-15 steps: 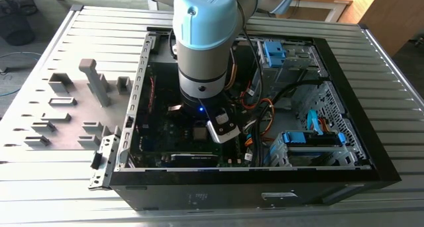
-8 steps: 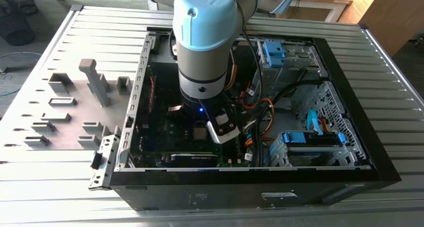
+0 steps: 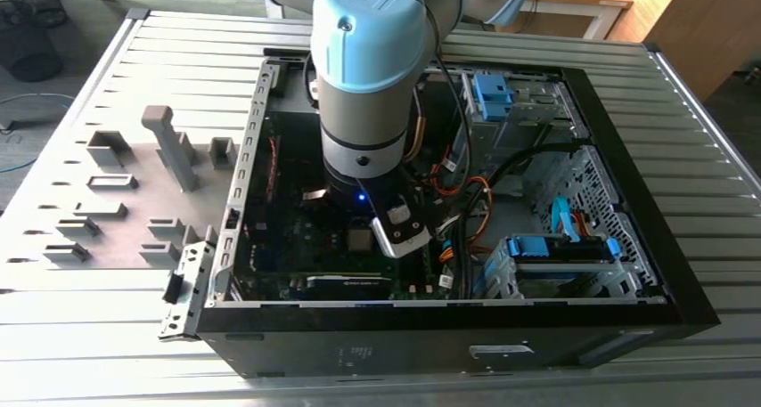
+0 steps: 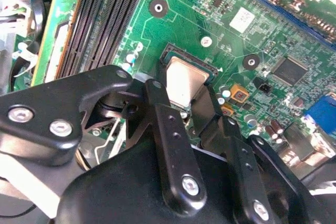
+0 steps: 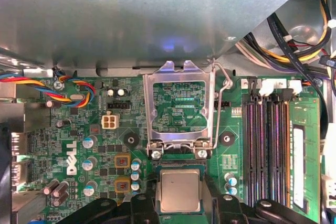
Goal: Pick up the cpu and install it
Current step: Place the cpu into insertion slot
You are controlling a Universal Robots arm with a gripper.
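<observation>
cpu [image 5: 180, 190] at socket [image 5: 178, 168], gripper [image 5: 184, 201] straddling it, pinching or spread cannot tell; hazard: skewed seating could bend contacts

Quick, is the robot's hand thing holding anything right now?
Gripper: either side of the chip on the board; cannot tell whether it grips it.

The case [image 3: 476, 316] lies open on the table [image 3: 714, 202], with holders [image 3: 178, 149] beside it at the exterior view's left. The motherboard [image 5: 79, 129] lies in the case. On it the cpu [image 5: 180, 191] sits in the socket [image 5: 178, 168], the bracket [image 5: 178, 145] between socket and case wall [image 5: 131, 19], memory slots [image 5: 265, 150] alongside both
</observation>
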